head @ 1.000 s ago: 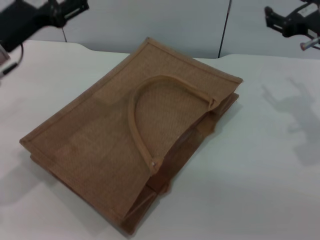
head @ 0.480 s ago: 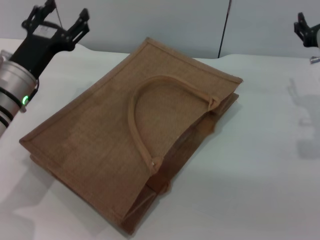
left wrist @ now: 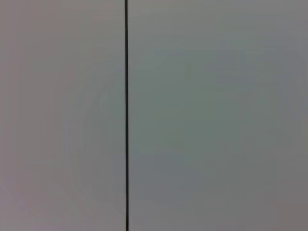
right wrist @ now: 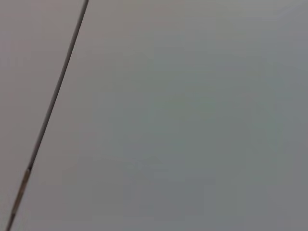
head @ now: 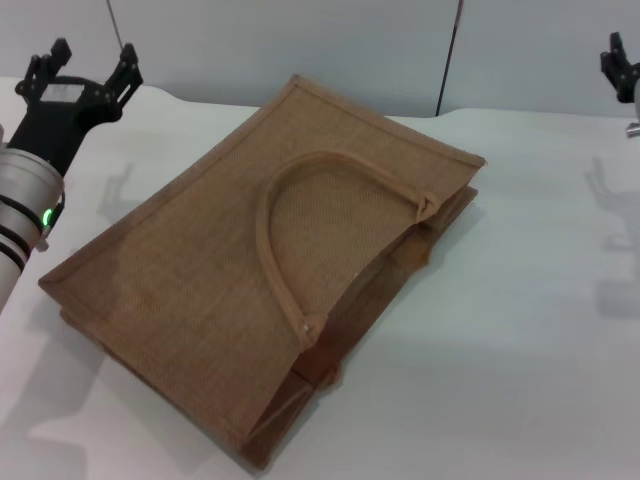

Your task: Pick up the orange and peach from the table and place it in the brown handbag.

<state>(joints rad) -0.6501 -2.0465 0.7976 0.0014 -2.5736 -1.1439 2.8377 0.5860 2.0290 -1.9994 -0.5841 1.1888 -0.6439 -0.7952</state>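
Observation:
The brown handbag (head: 200, 280) lies flat on the white table, one curved handle (head: 275, 235) resting on its upper side. No orange or peach shows in any view. My left gripper (head: 88, 62) hovers above the table's far left corner, left of the bag, open with nothing between its fingers. Only a piece of my right gripper (head: 622, 72) shows at the head view's right edge, high above the table and well away from the bag. Both wrist views show just a grey wall with a dark seam.
The white table (head: 520, 300) extends right of the bag and in front of it. A grey wall with a vertical dark seam (head: 450, 60) stands behind the table.
My left arm swung into view, then shifted its gripper left and slightly down. My right gripper drifted right, almost out of the head view. The bag stayed still.

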